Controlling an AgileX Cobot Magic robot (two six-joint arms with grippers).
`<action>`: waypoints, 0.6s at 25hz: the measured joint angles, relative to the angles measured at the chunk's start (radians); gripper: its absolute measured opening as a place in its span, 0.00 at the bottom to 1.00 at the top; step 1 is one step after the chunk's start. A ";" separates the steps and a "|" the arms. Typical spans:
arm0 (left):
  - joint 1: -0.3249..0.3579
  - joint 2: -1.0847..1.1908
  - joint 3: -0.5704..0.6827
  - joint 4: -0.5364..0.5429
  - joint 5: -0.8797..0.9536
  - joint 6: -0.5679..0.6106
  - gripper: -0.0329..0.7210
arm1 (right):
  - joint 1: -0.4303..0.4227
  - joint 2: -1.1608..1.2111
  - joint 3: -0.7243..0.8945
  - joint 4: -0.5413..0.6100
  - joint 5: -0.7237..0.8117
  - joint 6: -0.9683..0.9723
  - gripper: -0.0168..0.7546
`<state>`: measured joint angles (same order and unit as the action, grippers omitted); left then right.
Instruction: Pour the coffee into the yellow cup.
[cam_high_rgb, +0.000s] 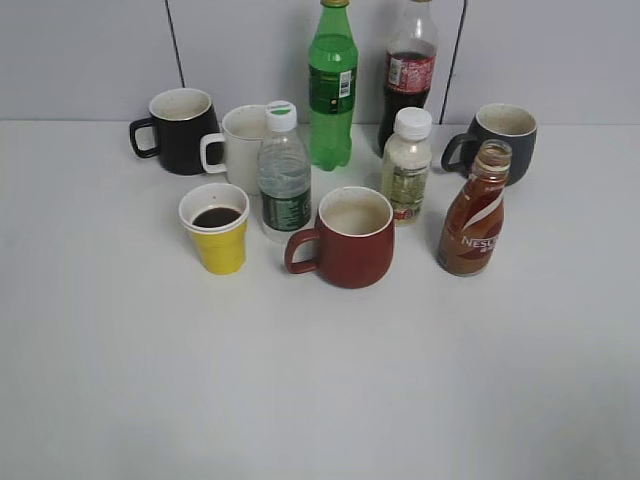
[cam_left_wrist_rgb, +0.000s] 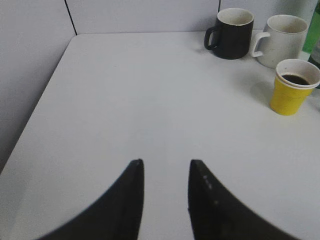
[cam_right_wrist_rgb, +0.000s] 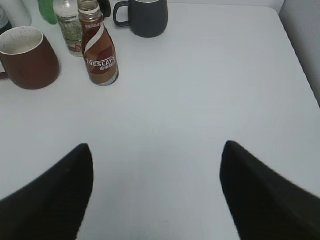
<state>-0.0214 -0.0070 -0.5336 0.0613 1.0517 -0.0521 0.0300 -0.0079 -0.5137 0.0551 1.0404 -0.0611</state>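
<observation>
Standing front-left on the desk (cam_high_rgb: 320, 400): yellow cup (cam_high_rgb: 216, 232) holding dark coffee, Nescafé bottle (cam_high_rgb: 474, 210) uncapped front-right. Counting five bottles, four mugs. Left hand (cam_left_wrist_rgb: 165, 167) gaping narrowly, right hand (cam_right_wrist_rgb: 156, 152) widely, both empty.

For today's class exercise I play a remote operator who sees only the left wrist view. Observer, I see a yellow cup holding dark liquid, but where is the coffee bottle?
Observer: The coffee bottle stands at the table's right side, in front of the dark grey mug, uncapped.
Operator: Is the right tool near it?
Observer: No. The right tool is open and holds nothing, with bare table between it and the bottle.
Operator: What stands between bottle and yellow cup?
Observer: A red mug, its handle towards the cup, and it looks empty.
</observation>
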 joint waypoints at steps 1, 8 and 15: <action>0.000 0.000 0.000 0.000 0.000 0.000 0.36 | 0.000 0.000 0.000 0.000 0.000 0.000 0.79; 0.000 0.000 0.000 0.000 0.000 0.000 0.36 | 0.000 0.000 0.000 0.000 0.000 0.000 0.79; 0.000 0.000 0.000 0.000 0.000 0.000 0.36 | 0.000 0.000 0.000 0.000 0.000 0.000 0.79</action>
<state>-0.0218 -0.0070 -0.5336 0.0613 1.0517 -0.0521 0.0300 -0.0079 -0.5137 0.0551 1.0404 -0.0611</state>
